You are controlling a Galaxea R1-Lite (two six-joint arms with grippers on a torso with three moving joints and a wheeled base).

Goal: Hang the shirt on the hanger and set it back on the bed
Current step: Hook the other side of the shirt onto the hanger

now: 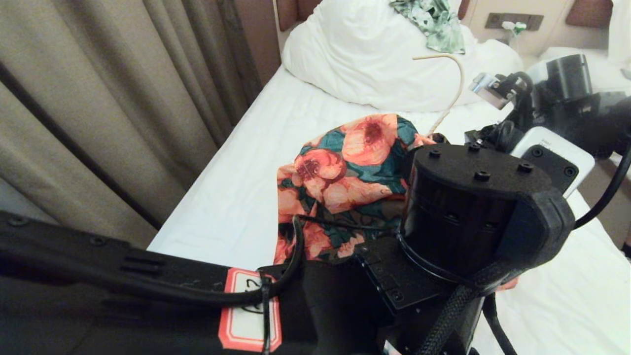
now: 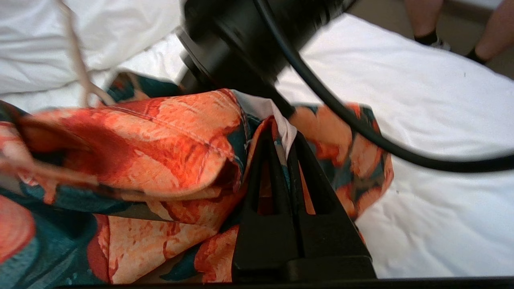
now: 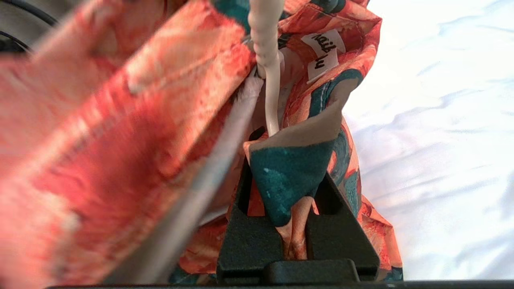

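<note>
Head view: bunched floral shirt (image 1: 345, 182) (hanger (image 1: 451, 93) hook protruding) apparently lifted above bed (image 1: 231, 197).

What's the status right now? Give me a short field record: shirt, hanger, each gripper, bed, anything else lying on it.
shirt: floral shirt bunched and lifted above the sheet, pinched from both sides
hanger: cream hook sticks up behind the shirt; its wire runs down by the neck label
left gripper: left gripper shut on shirt fabric
right gripper: right gripper shut on the shirt at the collar, hanger wire between its fingers
bed: white sheet, duvet bunched at the far end
other: green leaf-print garment on the duvet
</note>
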